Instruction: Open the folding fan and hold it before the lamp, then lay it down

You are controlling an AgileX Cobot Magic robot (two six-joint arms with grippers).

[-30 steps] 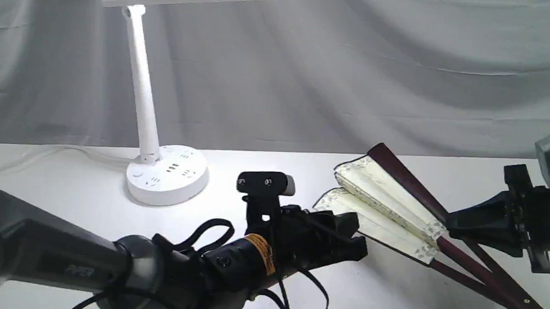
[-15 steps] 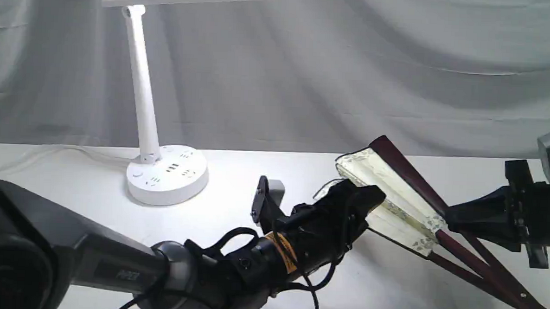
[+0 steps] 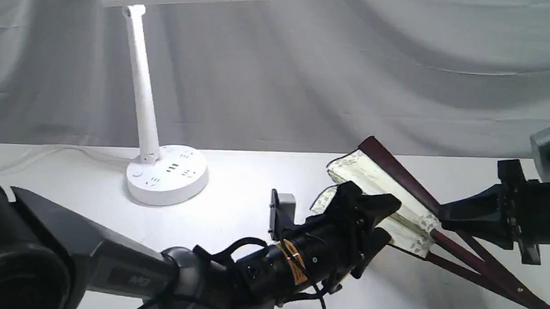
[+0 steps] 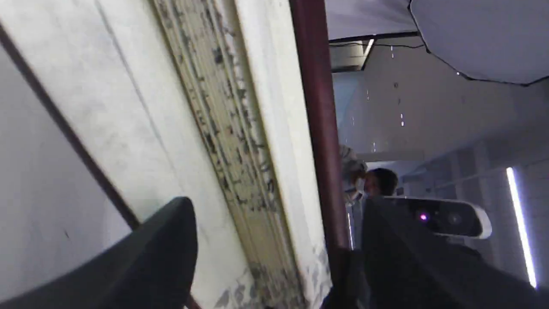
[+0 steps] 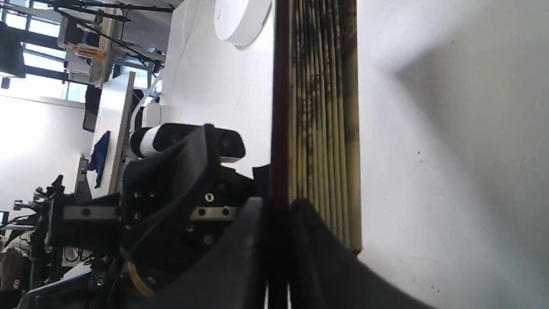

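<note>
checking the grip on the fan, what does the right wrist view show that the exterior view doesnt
Only the right wrist view: the right tool shut on the folding fan's maroon guard, with the pleats stacked edge-on.
Only the exterior view: the lamp's stem and head, and the fan partly spread, right down to its pivot end.
Both: the fan, the left tool at its leaf, and the lamp's round base.
</note>
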